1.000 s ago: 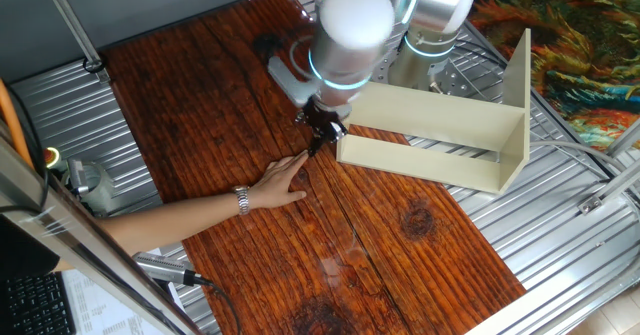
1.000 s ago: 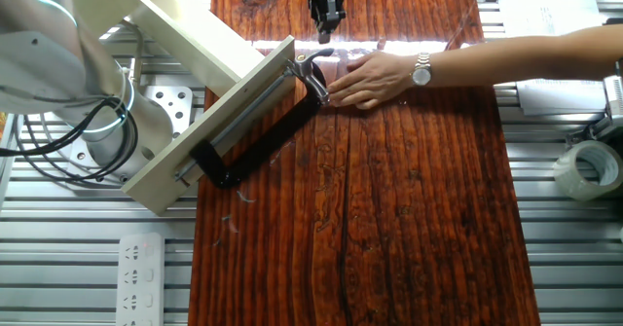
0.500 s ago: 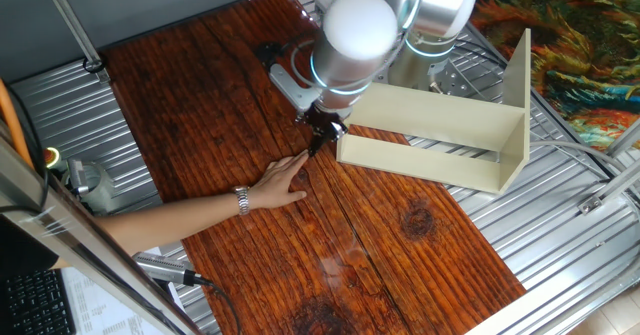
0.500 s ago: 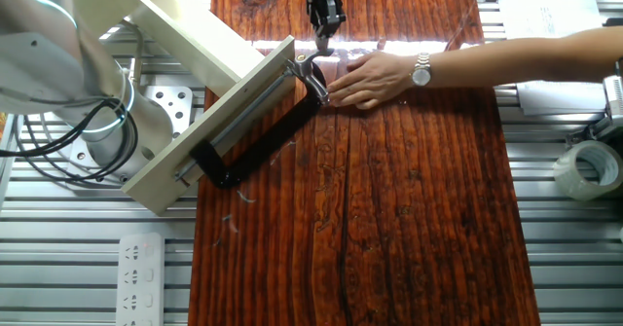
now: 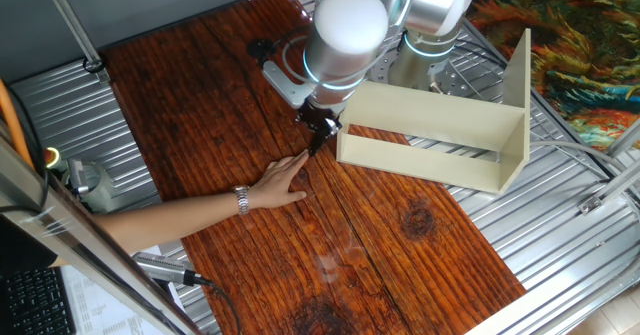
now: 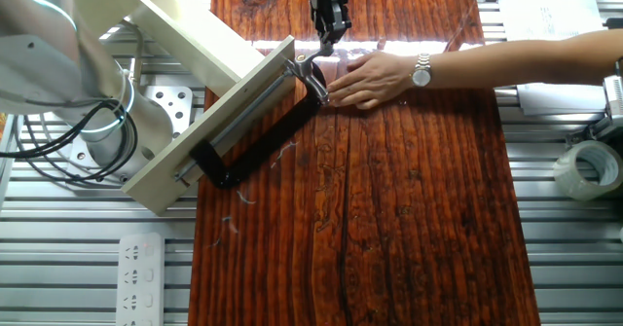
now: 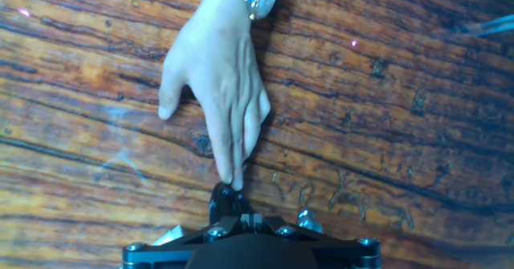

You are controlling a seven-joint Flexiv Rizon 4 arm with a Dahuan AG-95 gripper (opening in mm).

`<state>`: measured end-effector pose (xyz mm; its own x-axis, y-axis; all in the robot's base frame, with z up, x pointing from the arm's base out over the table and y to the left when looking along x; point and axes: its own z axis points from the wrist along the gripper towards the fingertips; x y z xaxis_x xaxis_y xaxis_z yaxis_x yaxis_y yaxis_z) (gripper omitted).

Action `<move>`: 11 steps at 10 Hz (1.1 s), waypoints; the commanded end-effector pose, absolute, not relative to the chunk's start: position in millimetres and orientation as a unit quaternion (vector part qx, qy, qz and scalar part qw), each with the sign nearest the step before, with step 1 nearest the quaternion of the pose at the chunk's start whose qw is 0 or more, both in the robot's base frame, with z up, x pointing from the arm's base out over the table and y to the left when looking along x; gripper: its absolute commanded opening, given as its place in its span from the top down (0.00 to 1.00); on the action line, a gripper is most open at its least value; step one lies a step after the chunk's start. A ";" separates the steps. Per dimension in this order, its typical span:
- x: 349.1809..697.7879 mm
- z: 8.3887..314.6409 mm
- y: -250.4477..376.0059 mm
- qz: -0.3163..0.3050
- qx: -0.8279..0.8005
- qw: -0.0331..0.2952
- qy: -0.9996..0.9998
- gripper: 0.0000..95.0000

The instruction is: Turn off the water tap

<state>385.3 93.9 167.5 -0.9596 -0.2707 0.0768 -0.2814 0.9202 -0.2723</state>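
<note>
The water tap (image 6: 309,67) is a small silvery piece at the top end of a black C-clamp (image 6: 255,139) that lies along a cream board. My gripper (image 6: 326,44) hangs over it with its tips right at the tap's top, jaws together; whether they touch the lever is hidden. In one fixed view the gripper (image 5: 319,137) covers the tap. In the hand view only a silvery bit of the tap (image 7: 307,218) shows beside my shut fingers (image 7: 241,218).
A person's hand (image 6: 375,77) with a wristwatch (image 6: 421,70) lies flat on the wooden table (image 6: 389,219), fingertips against the clamp's end beside the tap. The cream L-shaped board (image 5: 450,140) stands to one side. A tape roll (image 6: 587,168) lies off the table.
My gripper has shifted slightly sideways. The person's hand and the clamp have stayed where they were.
</note>
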 end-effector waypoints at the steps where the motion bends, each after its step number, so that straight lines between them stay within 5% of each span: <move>1: 387.5 168.0 94.0 0.141 0.139 0.016 -0.980 1.00; 11: 389.1 168.9 82.8 0.151 0.172 0.009 -0.973 1.00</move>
